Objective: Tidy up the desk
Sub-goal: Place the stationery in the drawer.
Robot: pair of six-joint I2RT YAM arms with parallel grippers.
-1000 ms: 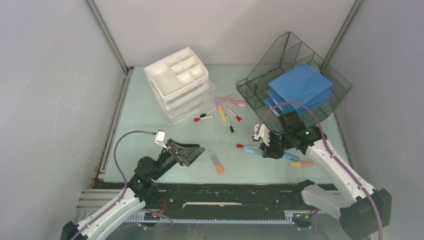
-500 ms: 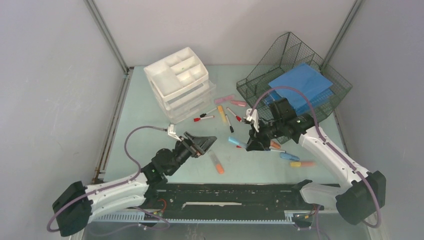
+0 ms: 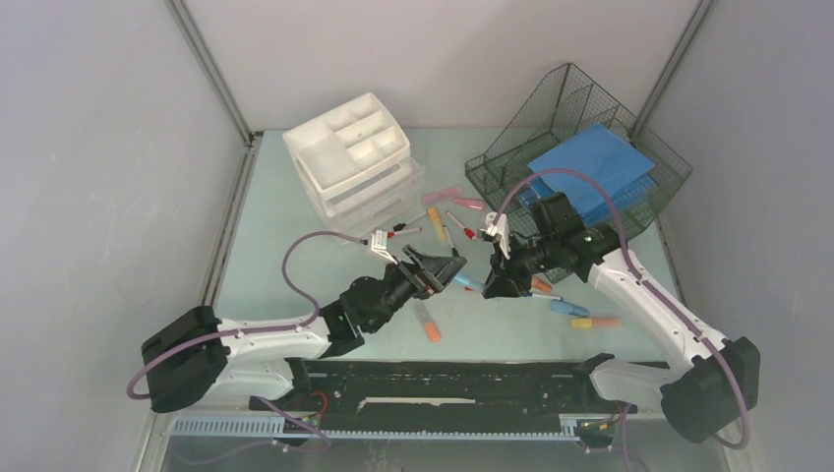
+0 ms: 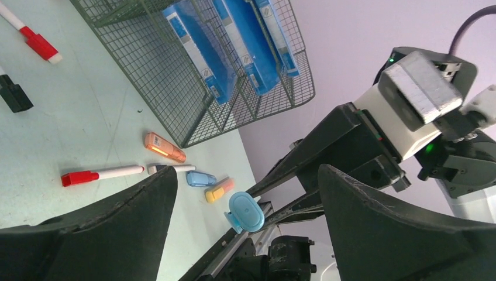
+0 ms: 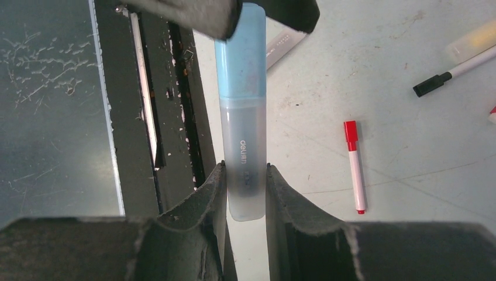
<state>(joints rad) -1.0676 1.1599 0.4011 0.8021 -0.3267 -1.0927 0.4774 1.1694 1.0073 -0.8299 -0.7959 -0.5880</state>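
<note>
Clamping a blue highlighter [image 5: 244,117] marked "deli", the right pincer [image 5: 245,175] flanks fainter, unreadable print; the left pincer [image 4: 247,175] gapes wide around its cap [image 4: 245,212].

We are looking at a pale mint-green desk [image 3: 285,246], with a black rail [image 3: 443,379] along its near edge and grey walls [image 3: 98,147] around it. At the far left a drawer unit [image 3: 349,157] is showing plain white. At the far right a tray [image 3: 580,103] is showing a dark wire grid, with bright blue folders [image 3: 590,162] inside it bearing white labels. The highlighter [image 5: 243,117] is showing a light-blue cap and a frosted body with white lettering. We are also seeing a white marker [image 5: 354,167] capped red, a black-capped marker [image 5: 436,85] and an orange highlighter [image 3: 428,323]. The left arm [image 3: 256,339] and the right arm [image 3: 649,315] are showing white and black, and a cable [image 4: 476,17] is showing purple.
</note>
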